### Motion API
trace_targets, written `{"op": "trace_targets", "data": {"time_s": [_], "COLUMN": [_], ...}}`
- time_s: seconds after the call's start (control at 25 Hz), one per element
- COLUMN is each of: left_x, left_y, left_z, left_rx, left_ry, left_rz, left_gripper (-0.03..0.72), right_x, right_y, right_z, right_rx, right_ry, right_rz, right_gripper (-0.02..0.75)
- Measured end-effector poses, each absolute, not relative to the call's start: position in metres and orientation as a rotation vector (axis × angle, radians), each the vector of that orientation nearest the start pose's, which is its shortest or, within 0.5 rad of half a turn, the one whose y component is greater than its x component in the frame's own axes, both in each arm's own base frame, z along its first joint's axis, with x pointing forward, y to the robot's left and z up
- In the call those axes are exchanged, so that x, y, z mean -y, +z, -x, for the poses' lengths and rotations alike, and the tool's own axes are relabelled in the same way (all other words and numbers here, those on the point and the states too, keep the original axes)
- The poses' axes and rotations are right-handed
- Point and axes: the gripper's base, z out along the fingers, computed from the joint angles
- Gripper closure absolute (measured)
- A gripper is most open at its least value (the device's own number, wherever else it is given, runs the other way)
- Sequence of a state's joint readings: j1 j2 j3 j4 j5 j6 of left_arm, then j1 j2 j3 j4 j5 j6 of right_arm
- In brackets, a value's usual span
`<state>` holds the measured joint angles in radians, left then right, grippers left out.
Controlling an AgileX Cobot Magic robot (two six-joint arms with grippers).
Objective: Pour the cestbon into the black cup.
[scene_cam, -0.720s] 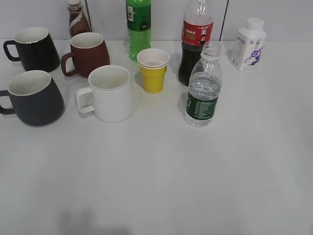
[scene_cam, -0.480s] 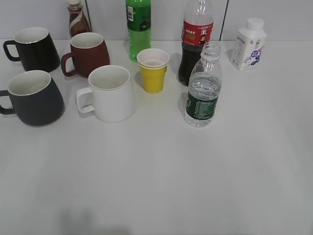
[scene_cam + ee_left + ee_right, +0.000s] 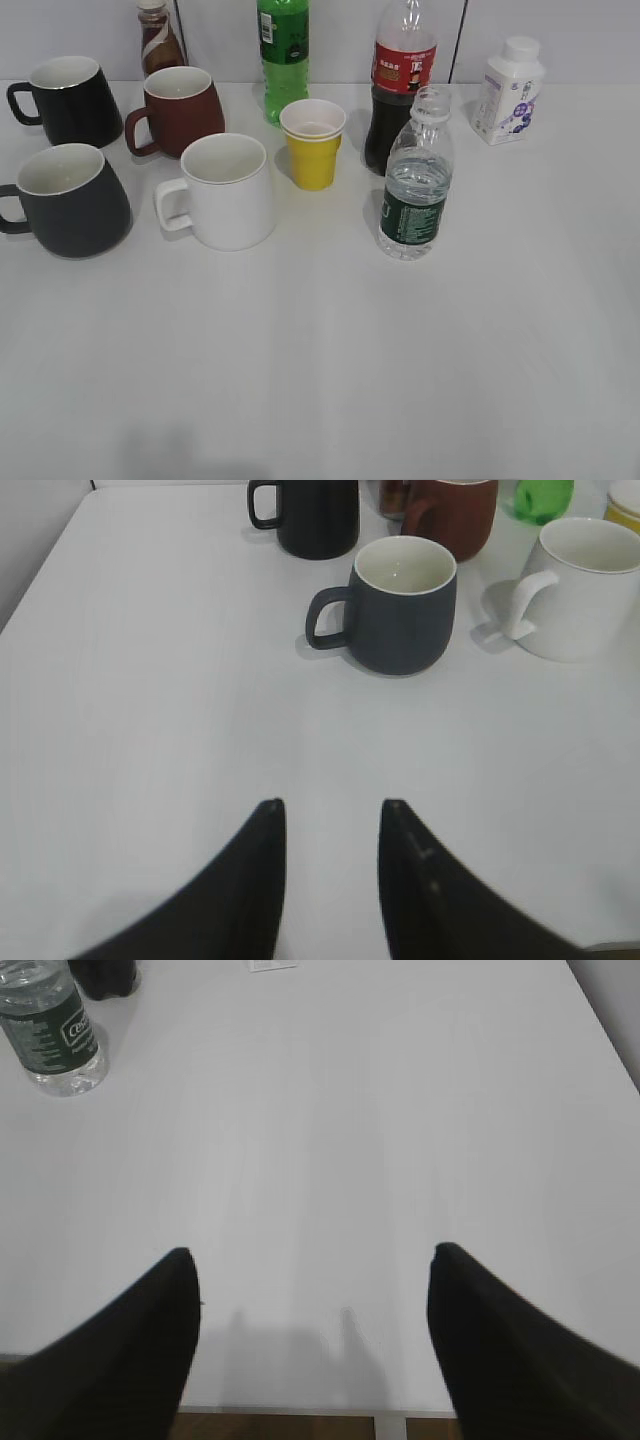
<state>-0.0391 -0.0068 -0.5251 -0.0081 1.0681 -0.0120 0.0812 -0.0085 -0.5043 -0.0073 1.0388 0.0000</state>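
The cestbon (image 3: pixel 416 180), a clear uncapped bottle with a dark green label, stands upright right of centre; it also shows at the top left of the right wrist view (image 3: pixel 52 1030). The black cup (image 3: pixel 70 200), a matte charcoal mug with a white inside, stands at the left, and in the left wrist view (image 3: pixel 395 605). My left gripper (image 3: pixel 330 808) is open and empty, well short of the cup. My right gripper (image 3: pixel 310 1252) is wide open and empty near the table's front edge, far from the bottle. Neither gripper shows in the exterior view.
A white mug (image 3: pixel 225 190), a maroon mug (image 3: pixel 180 108), a glossy black mug (image 3: pixel 70 98), a yellow paper cup (image 3: pixel 313 142), a green bottle (image 3: pixel 284 55), a cola bottle (image 3: pixel 400 80), a small brown bottle (image 3: pixel 158 40) and a white milk bottle (image 3: pixel 508 92) stand at the back.
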Motion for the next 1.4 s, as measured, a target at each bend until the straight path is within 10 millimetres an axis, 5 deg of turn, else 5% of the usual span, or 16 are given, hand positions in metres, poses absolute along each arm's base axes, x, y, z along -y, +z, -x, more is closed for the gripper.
{"op": "trace_targets", "data": {"time_s": [0.68, 0.8, 1.08, 1.24, 1.4], "left_x": [0.0, -0.001, 0.001, 0.005, 0.007], "left_y": [0.284, 0.296, 0.354, 0.356, 0.336], "left_z": [0.009, 0.005, -0.049, -0.102, -0.153], "left_rx": [-2.018, -1.924, -1.4, -1.348, -1.41], "left_ry": [-0.042, -0.023, 0.014, 0.006, -0.013], "left_rz": [-0.028, -0.026, -0.048, -0.066, -0.064], "left_gripper": [0.449, 0.449, 0.449, 0.443, 0.441], "right_x": [0.001, 0.001, 0.001, 0.001, 0.001], "right_y": [0.28, 0.28, 0.28, 0.28, 0.28], "right_z": [0.006, 0.006, 0.006, 0.006, 0.006], "right_rx": [-2.008, -2.008, -2.008, -2.008, -2.008], "right_ry": [0.043, 0.043, 0.043, 0.043, 0.043], "right_rz": [0.081, 0.081, 0.081, 0.081, 0.081], "right_gripper": [0.204, 0.204, 0.204, 0.204, 0.204]}}
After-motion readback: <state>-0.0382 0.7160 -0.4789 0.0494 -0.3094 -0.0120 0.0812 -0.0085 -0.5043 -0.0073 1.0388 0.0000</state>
